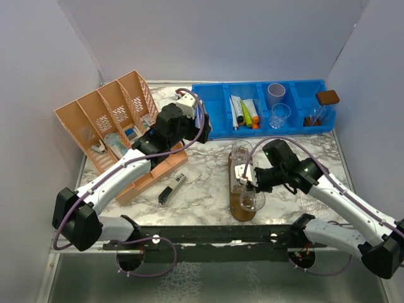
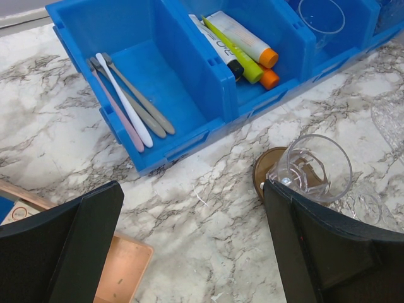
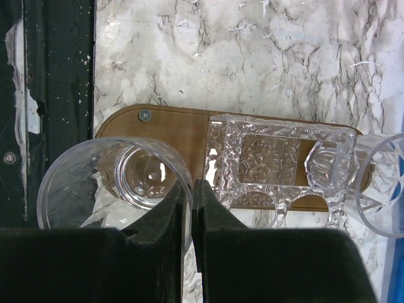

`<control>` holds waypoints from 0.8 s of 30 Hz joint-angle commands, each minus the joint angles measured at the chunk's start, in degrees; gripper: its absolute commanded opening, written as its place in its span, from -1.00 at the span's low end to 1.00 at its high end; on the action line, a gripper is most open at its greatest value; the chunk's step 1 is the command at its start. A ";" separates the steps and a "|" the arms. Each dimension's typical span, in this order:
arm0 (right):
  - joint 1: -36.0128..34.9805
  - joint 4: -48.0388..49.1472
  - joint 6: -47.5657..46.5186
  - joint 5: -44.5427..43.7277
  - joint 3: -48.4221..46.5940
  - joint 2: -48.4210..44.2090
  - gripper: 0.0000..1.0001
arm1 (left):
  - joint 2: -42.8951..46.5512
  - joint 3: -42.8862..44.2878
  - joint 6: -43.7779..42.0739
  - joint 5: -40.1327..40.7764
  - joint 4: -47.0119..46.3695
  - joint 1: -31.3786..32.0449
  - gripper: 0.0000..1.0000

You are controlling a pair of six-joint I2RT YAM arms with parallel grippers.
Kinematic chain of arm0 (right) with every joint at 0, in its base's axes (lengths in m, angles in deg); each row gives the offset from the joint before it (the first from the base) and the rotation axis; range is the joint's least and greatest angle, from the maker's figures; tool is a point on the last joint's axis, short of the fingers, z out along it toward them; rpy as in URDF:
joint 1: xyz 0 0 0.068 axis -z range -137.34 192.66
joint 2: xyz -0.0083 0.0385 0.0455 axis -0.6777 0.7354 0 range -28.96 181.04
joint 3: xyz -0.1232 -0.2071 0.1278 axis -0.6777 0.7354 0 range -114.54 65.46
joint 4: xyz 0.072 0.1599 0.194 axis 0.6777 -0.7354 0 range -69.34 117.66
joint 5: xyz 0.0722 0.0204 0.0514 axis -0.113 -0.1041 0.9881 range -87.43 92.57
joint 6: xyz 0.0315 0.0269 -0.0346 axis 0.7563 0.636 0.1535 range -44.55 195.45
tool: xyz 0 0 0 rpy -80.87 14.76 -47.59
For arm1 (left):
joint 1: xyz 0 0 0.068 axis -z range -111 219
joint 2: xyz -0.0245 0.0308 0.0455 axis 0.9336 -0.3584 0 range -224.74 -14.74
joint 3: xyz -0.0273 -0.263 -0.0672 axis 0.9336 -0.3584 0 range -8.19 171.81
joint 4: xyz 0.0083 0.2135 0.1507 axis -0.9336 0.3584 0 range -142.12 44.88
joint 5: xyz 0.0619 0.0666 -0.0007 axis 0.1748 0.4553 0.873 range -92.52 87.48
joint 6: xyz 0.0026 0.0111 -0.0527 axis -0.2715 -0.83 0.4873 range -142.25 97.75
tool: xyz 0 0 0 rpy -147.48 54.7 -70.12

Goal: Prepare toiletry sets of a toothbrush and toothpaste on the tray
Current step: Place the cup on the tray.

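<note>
The dark brown tray (image 1: 238, 203) (image 3: 170, 129) lies on the marble right of centre. On it stand a clear tumbler (image 1: 241, 150) (image 2: 319, 167) at the far end, a clear textured holder (image 3: 271, 158) in the middle and another clear tumbler (image 1: 250, 201) (image 3: 110, 180) at the near end. My right gripper (image 1: 250, 188) (image 3: 192, 189) is shut on the near tumbler's wall. My left gripper (image 1: 189, 127) (image 2: 196, 246) hangs open and empty above the marble, in front of the blue bin. Toothbrushes (image 2: 129, 104) and toothpaste tubes (image 1: 246, 112) (image 2: 243, 44), one lime green, lie in the bin.
The blue compartmented bin (image 1: 218, 129) (image 2: 189, 136) runs along the back, also holding clear cups (image 1: 279, 115) and a brown-lidded jar (image 1: 322, 106). An orange divided basket (image 1: 104, 120) stands at the left. A small dark object (image 1: 172, 188) lies on the marble between the arms.
</note>
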 commanded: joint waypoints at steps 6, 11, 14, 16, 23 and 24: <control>-0.53 7.23 -1.34 0.51 1.37 3.55 -0.98 | 0.17 1.92 0.64 -0.88 -0.07 -0.15 0.93; -0.72 7.99 -1.84 0.65 1.47 4.54 -0.98 | 0.18 1.98 0.51 -0.89 -0.07 -0.11 0.93; -0.87 8.34 -1.84 0.48 1.88 4.90 -0.98 | 0.05 1.98 0.59 -0.83 -0.12 -0.18 0.93; -1.02 8.52 -1.81 0.13 2.34 4.98 -0.98 | -0.03 1.98 0.58 -0.85 -0.04 -0.16 0.93; -1.22 8.57 -2.42 0.89 2.74 5.46 -0.98 | 0.04 1.96 0.56 -0.96 -0.06 -0.21 0.93; -1.22 8.68 -2.42 0.76 2.69 5.60 -0.98 | 0.04 1.95 0.60 -0.98 -0.01 -0.22 0.93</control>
